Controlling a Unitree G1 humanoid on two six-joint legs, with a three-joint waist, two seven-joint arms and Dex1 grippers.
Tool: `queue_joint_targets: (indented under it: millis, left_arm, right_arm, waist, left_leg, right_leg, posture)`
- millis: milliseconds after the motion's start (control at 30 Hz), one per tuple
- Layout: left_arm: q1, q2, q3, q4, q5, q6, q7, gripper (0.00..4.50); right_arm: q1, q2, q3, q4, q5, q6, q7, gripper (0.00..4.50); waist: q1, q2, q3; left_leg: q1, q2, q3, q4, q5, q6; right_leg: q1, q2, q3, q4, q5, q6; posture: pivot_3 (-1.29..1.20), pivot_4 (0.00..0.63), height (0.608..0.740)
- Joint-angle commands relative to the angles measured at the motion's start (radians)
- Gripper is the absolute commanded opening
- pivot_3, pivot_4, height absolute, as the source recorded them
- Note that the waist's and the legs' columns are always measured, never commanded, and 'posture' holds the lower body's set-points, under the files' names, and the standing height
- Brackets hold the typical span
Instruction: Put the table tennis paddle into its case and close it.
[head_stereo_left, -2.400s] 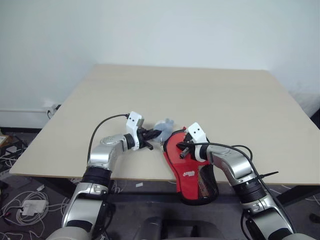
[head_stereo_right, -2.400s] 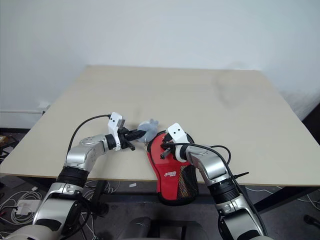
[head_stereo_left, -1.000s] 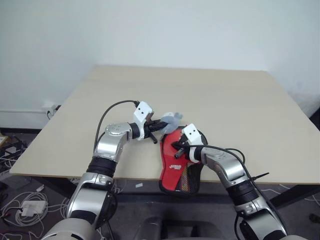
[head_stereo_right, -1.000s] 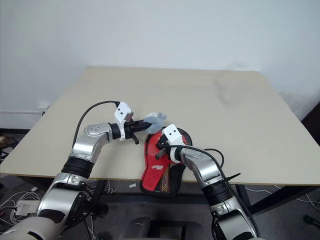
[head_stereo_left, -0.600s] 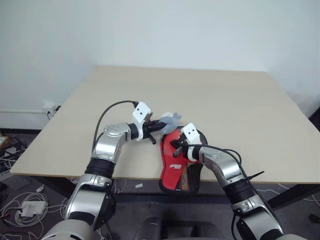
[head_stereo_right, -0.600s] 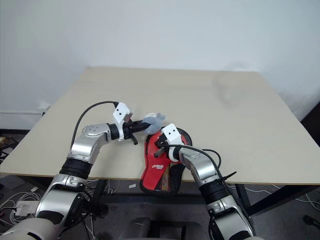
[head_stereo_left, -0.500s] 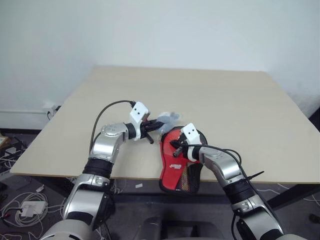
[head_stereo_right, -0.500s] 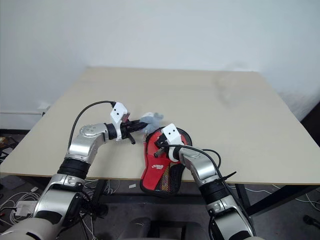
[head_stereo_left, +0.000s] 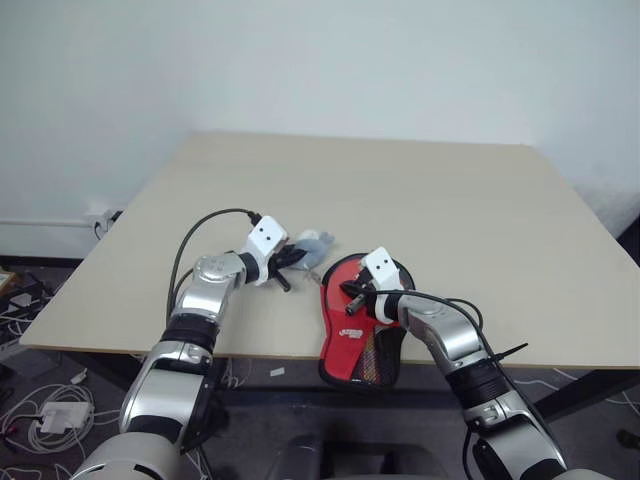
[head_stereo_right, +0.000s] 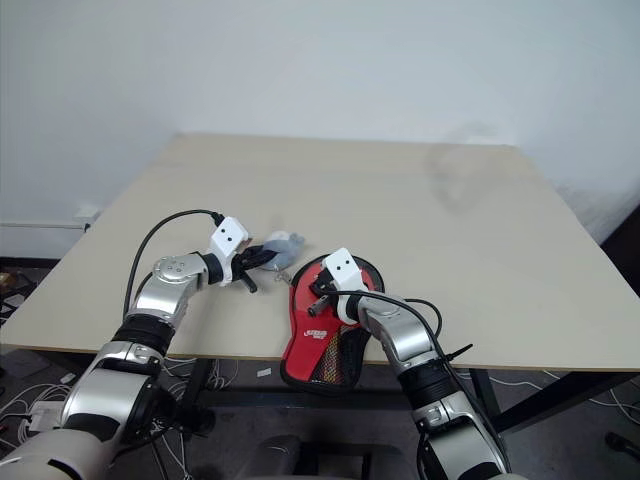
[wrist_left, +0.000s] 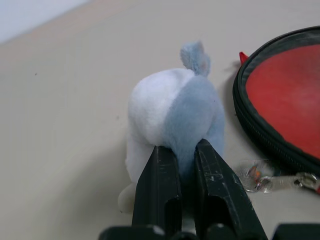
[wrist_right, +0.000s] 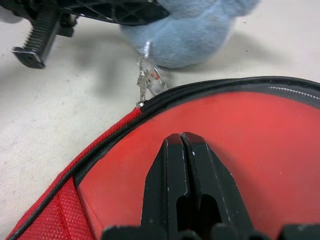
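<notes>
Paddle (head_stereo_left: 362, 300) handle hidden (inside case (head_stereo_left: 385, 352))

We see a pale wooden table (head_stereo_left: 420, 200) standing against a plain white wall (head_stereo_left: 320, 60). On the left, a white socket box (head_stereo_left: 97, 216) sits low on the wall, and loose cables (head_stereo_left: 45, 405) lie on the grey floor (head_stereo_left: 30, 300) beneath.

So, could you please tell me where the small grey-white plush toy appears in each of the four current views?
Left eye view: plush toy on the table, just left of the red case.
Right eye view, again left of the case.
Left wrist view: centre, pinched by the left hand.
Right wrist view: top, beyond the case.
Shared landmark: the case's black zipper rim.
</notes>
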Motion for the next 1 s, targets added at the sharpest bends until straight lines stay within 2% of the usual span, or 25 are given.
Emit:
queue_joint_targets:
  millis: [33, 433, 1000]
  left_arm:
    - [-0.054, -0.02, 0.004, 0.029, 0.024, -0.067, 0.049, 0.02]
    - [-0.172, -0.117, -0.001, 0.248, 0.108, -0.186, 0.218, 0.02]
    - [-0.278, -0.16, 0.004, 0.389, 0.161, -0.221, 0.334, 0.02]
  right_arm:
    - [0.036, -0.002, 0.02, 0.034, -0.01, 0.042, 0.006, 0.0]
    - [0.045, -0.004, 0.032, 0.028, -0.013, 0.055, 0.013, 0.0]
    - [0.062, -0.005, 0.047, 0.003, -0.016, 0.077, 0.012, 0.0]
  waist:
    - [0.0, 0.0, 0.0]
    - [0.002, -0.004, -0.003]
    - [-0.001, -0.005, -0.004]
  left_leg:
    - [0.0, 0.0, 0.0, 0.0, -0.001, 0.002]
    - [0.0, 0.0, -0.001, 0.0, -0.002, 0.003]
    - [0.0, 0.0, -0.001, 0.0, -0.002, 0.004]
  right_leg:
    - [0.0, 0.0, 0.0, 0.0, 0.0, 0.0]
    - [0.0, -0.001, 0.0, 0.0, 0.0, 0.0]
    - [-0.001, -0.001, 0.001, 0.0, 0.0, 0.0]
  posture:
    - [0.0, 0.0, 0.707]
    - [0.0, 0.0, 0.707]
    - [0.0, 0.0, 0.707]
